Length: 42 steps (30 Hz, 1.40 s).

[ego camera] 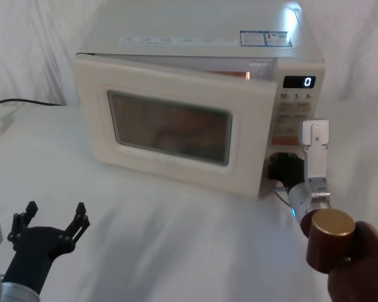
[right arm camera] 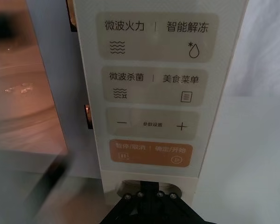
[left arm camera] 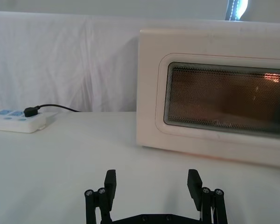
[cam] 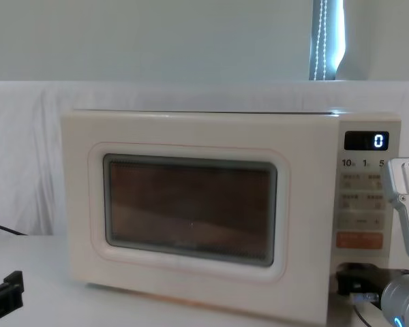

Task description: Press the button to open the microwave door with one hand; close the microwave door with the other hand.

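Head view: left gripper [ego camera: 55, 220] hovered low over the white-draped table [ego camera: 176, 239], fingers apart. Boxy cream microwave [ego camera: 195, 38] faced forward, long axis left-right; microwave door [ego camera: 170, 126] swung slightly ajar. Right gripper [ego camera: 282, 171] met the button [right arm camera: 149, 189]; fingers shut.
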### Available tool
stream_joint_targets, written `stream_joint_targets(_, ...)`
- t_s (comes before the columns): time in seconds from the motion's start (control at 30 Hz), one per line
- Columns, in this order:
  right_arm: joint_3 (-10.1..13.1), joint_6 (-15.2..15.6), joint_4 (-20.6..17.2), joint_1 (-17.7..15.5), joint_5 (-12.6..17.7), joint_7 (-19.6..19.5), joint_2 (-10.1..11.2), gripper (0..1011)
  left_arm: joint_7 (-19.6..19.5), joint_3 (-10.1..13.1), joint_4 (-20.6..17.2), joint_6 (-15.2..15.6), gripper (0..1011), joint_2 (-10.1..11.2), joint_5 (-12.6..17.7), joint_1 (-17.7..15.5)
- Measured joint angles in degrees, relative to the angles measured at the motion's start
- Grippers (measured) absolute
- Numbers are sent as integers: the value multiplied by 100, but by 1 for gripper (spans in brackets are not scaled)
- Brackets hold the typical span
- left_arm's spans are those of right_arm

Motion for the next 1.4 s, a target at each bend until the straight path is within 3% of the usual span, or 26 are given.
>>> stream_joint_targets(0.53,2,-22,-11,-1,48,91,26,0,0,0,0,0,1001,0,0,0)
stream_joint_targets(1.0,-140,336,-729,-375,107,371,136,0,0,0,0,0,1001,0,0,0)
stream_joint_targets(1.4,-304,725,-1603,-936,138,549,245,0,0,0,0,0,1001,0,0,0)
